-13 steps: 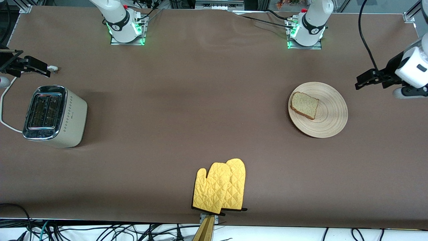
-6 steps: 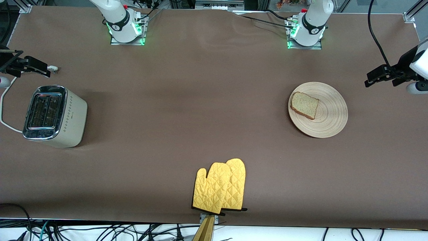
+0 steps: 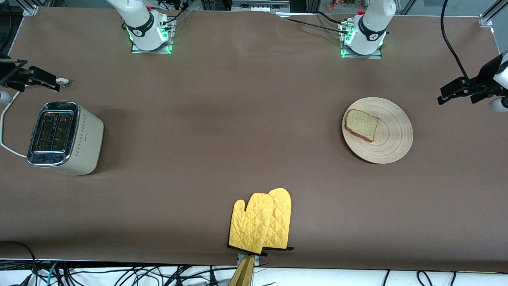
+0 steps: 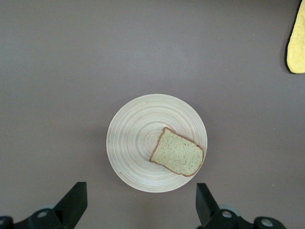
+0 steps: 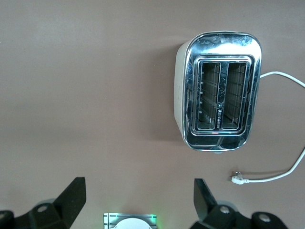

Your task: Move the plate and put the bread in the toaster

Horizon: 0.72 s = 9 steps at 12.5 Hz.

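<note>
The wooden plate (image 3: 391,135) lies toward the left arm's end of the table with the slice of bread (image 3: 361,125) on it. In the left wrist view the plate (image 4: 128,143) and the bread (image 4: 177,157) lie just clear of my fingertips. My left gripper (image 3: 450,90) (image 4: 140,207) is open and empty, up in the air beside the plate, over the table's end. The cream toaster (image 3: 65,138) (image 5: 219,109) stands at the right arm's end with both slots empty. My right gripper (image 3: 45,79) (image 5: 138,200) is open and empty, up in the air beside the toaster.
A pair of yellow oven mitts (image 3: 262,222) lies at the table's edge nearest the front camera, and one corner shows in the left wrist view (image 4: 296,43). The toaster's white cord (image 3: 3,131) and plug (image 5: 237,179) lie on the table by the toaster.
My left gripper has drawn away from the plate toward the left arm's end of the table. The right arm, plate, bread and toaster have not moved.
</note>
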Available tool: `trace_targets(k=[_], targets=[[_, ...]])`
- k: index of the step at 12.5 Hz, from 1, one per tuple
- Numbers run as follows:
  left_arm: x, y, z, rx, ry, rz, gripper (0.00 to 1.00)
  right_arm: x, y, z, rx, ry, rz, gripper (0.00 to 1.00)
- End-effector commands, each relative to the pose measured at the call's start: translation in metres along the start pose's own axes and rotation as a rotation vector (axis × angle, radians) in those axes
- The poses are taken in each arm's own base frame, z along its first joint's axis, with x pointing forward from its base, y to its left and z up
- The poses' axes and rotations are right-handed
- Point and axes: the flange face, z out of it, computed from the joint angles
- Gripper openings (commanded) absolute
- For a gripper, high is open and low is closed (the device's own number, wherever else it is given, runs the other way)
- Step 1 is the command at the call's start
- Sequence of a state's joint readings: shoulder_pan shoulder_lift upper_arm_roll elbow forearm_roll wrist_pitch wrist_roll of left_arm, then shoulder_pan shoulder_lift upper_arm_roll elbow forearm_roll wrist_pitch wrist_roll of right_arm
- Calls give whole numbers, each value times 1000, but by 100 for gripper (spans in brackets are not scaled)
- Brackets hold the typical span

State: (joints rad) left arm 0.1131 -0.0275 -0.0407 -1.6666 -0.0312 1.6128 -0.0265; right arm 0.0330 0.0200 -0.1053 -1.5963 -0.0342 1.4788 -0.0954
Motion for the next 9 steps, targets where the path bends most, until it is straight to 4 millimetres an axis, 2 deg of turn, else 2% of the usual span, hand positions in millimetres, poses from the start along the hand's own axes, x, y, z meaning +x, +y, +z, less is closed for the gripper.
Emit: trace_targets(k=[1,3,5,7,9], targets=[[5,-4,-19,-2,31,13,100,-3,2,-3,4,-5,-12,100],[4,4,-20,4,34,28,100,-3,2,-3,4,-5,-12,100],[-4,2,-21,10,-6,27,100,-3,2,-3,4,-5,-12,100],[-2,-3,-21,6,-6,18,100,-3,2,-3,4,-5,-12,100],[-5,1,-25,12,-10,22,100,-3,2,-3,4,-5,-12,100]])
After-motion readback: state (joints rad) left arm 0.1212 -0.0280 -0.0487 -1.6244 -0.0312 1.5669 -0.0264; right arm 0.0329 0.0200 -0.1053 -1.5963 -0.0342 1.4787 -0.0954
